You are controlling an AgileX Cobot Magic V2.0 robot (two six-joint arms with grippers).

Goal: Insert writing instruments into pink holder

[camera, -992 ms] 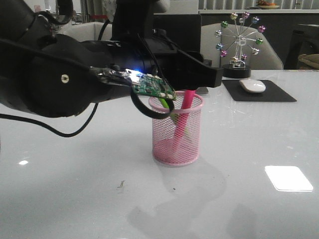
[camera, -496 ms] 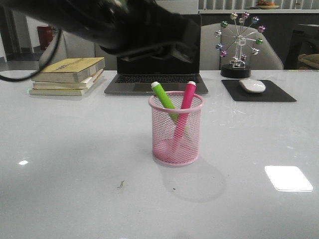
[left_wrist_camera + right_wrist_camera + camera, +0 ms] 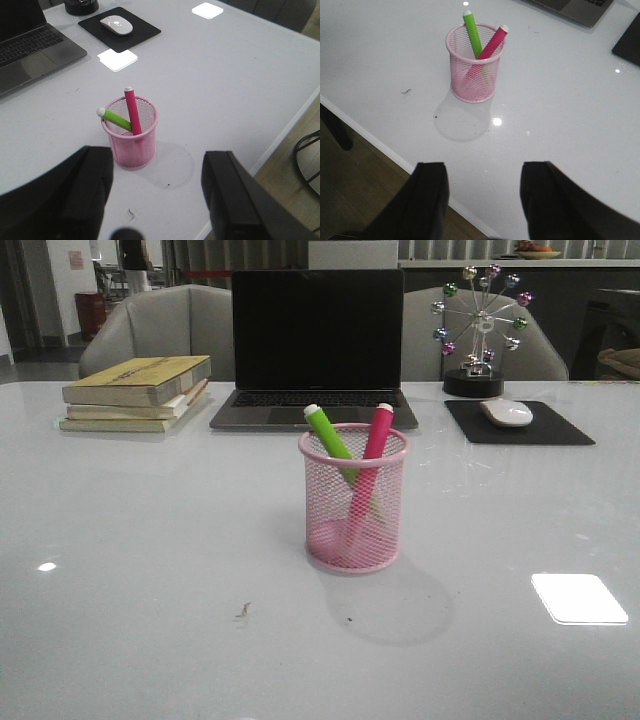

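The pink holder stands upright on the white table with both writing instruments inside it, the lime green marker leaning one way and the magenta marker the other, their shafts crossing within the mesh and their whitish caps poking above the rolled rim; judged from this, the task looks finished. Seen from the wrists, the cup sits well ahead of and below both sets of fingers, apart from them; the left gripper is spread wide with nothing between its fingers, and the right gripper is likewise parted and empty. The markers look light, stiff and smooth-skinned, so probably a little slippery; a hold across the exposed upper barrel just under the cap seems best. The wire cup seems light and easily tipped or dented; better gripped at the rim. Beyond it lie a laptop, stacked books and a mouse.
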